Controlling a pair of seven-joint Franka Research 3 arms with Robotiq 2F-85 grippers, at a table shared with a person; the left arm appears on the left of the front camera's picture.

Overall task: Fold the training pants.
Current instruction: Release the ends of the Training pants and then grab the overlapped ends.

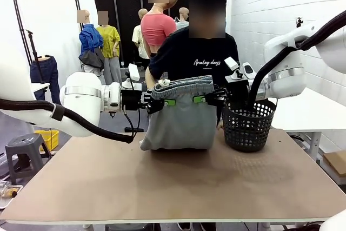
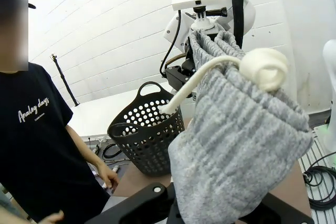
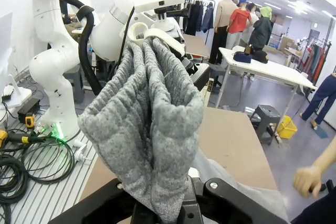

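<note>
Two claws grip one garment above the desk (image 1: 162, 187). Left claw (image 1: 165, 103): clamped on the left end of the gathered waistband, a white drawstring (image 1: 164, 82) just above it. Training pants (image 1: 181, 125): grey, hanging between both claws, lower end reaching the desk near its far side. Right claw (image 1: 204, 99): clamped on the waistband's right end. Black mesh basket (image 1: 248, 128): upright on the desk, just right of the pants. A person (image 1: 200, 58) stands behind
</note>
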